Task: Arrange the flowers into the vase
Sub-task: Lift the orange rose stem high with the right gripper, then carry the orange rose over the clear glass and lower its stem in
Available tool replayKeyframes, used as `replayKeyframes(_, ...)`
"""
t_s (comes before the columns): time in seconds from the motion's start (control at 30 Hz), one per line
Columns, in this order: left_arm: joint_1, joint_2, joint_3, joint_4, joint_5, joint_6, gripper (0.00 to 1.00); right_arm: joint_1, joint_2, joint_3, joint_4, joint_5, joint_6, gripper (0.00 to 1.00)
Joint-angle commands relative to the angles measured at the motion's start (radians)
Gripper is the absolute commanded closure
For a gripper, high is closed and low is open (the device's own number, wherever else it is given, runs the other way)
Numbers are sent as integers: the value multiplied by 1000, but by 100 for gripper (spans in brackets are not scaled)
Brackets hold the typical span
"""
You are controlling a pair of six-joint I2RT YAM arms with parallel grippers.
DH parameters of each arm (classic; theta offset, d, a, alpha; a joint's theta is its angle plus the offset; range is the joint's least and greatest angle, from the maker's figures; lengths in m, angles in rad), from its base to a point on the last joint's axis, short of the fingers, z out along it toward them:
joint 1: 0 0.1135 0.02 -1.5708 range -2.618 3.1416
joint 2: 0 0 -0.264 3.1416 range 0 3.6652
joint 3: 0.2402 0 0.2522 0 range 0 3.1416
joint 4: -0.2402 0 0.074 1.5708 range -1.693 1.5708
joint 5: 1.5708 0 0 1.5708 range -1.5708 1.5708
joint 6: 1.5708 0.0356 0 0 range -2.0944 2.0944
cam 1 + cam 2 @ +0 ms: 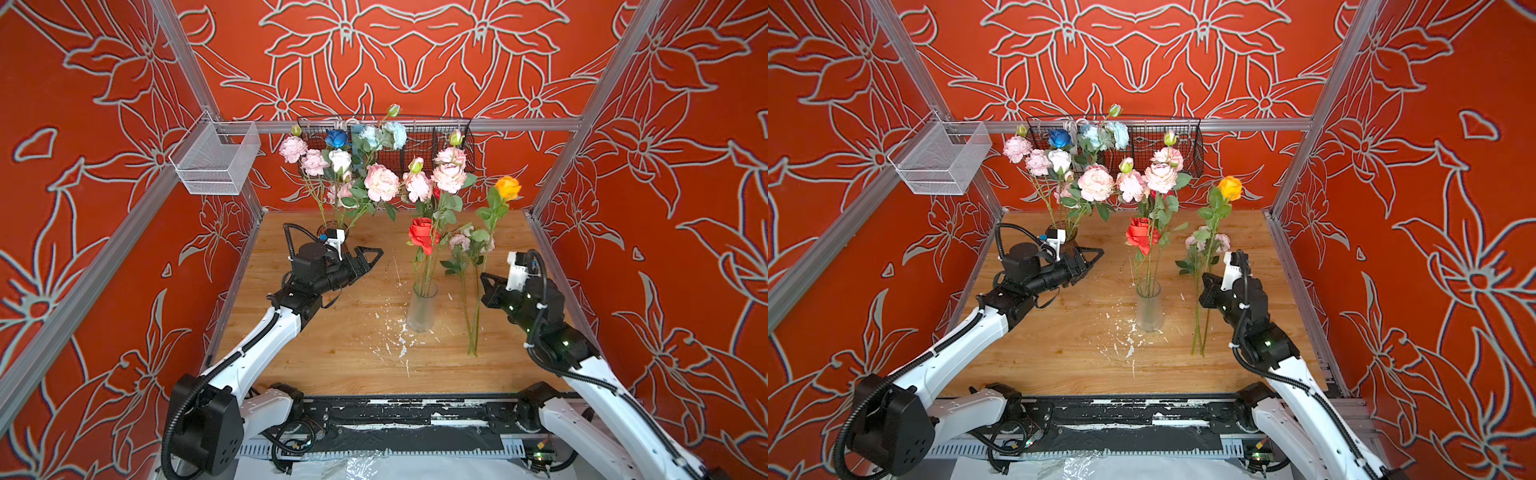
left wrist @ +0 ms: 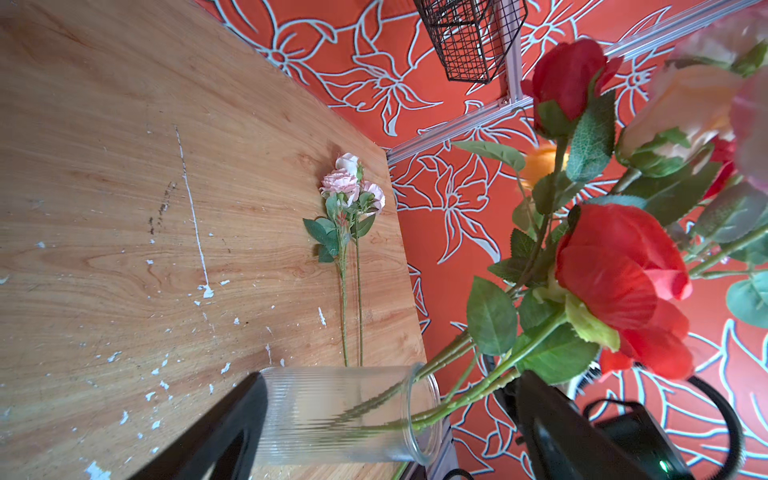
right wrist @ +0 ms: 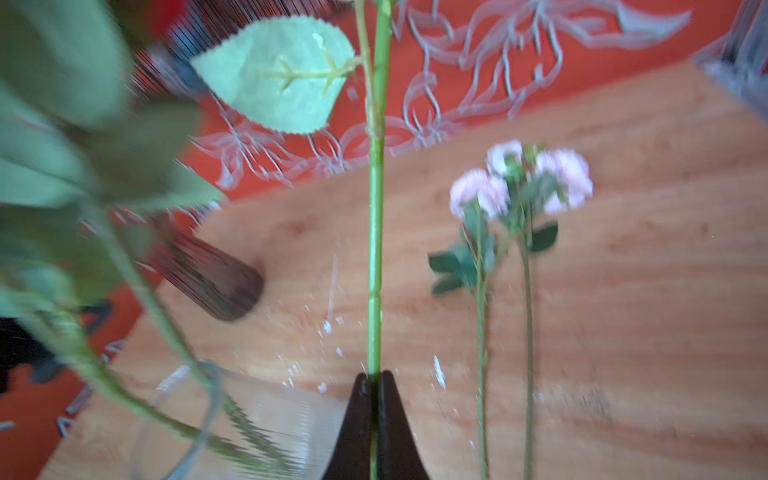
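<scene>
Your orange rose (image 1: 508, 188) stands close to upright, its long axis running from the bloom at the top down its green stem to the right end effector (image 1: 486, 286), which is clamped shut on the stem low down; the right wrist view shows the stem pinched between the two black fingers (image 3: 361, 415). The bloom leans slightly away from the clear vase (image 1: 422, 309), which stands just beside the held stem, towards the middle of the desk (image 1: 332, 353). That vase already carries a red rose (image 1: 422, 235) and several pale pink blooms, their stems fanning upward out of its mouth. Two pink sprays (image 1: 460, 242) lie flat on the desk between the clear vase and your right arm, heads pointing to the back wall and stems pointing to the front edge. On the other side, your left end effector (image 1: 374, 262) hangs with its jaws spread wide and holding nothing, pointed towards the clear vase. Just behind it a dark vase (image 1: 332, 229) holds a tall bunch (image 1: 380, 183) of pink, white and blue blooms.
</scene>
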Motion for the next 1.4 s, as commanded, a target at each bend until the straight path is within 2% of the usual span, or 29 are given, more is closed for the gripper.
replayKeyframes(0.0,6,-26,-18,122,18,-2,5,0,-93,-55,272,-10,27,100)
replayKeyframes(0.17,7,-31,-50,225,45,-6,5,3,-117,-12,402,-60,10,100)
replayKeyframes(0.3,6,-24,-63,315,95,-14,5,13,-63,69,498,-110,15,100)
replayKeyframes(0.43,6,-21,-62,328,112,-18,5,41,12,168,552,-154,14,100)
replayKeyframes(0.7,6,-25,-63,325,106,-33,5,198,215,283,625,-109,-118,100)
replayKeyframes(0.83,7,-48,-68,331,104,-39,5,231,292,285,652,-83,-172,100)
replayKeyframes(1.1,6,-59,-74,347,105,-60,5,247,337,200,644,-55,-203,100)
replayKeyframes(1.37,6,-52,-74,341,100,-59,5,287,315,156,465,-79,-237,100)
